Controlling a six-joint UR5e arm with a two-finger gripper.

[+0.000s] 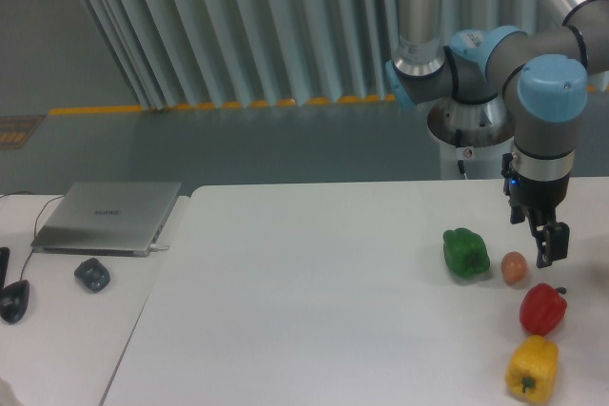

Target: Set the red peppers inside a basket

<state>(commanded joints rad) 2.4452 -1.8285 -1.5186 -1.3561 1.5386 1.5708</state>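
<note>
One fixed camera covers the scene, and the red pepper [543, 307] serves as the landmark on the white worktop [314, 292]. Directly above the red pepper, a little toward the far edge, hangs the pincer [550, 244], not touching it; its dark fingers point down and nothing is held between them, but how wide they stand apart is too small and dark to tell. Just in front of the red pepper, nearly touching it, sits the yellow pepper [533, 369]. Up and to the left of the red pepper lies the small orange ball [514, 267], close by, and beyond that ball the green pepper [465, 253]. Far to the left of the red pepper, on a neighbouring surface, rest a closed laptop [109, 217] and a dark mouse [92, 275]. No basket shows anywhere in view. The step in hand looks like the approach for the grasp: it would go best with the fingers brought straight down astride the red pepper's widest part, clear of the yellow neighbour and the ball, closing gently since the glossy skin may slip.
</note>
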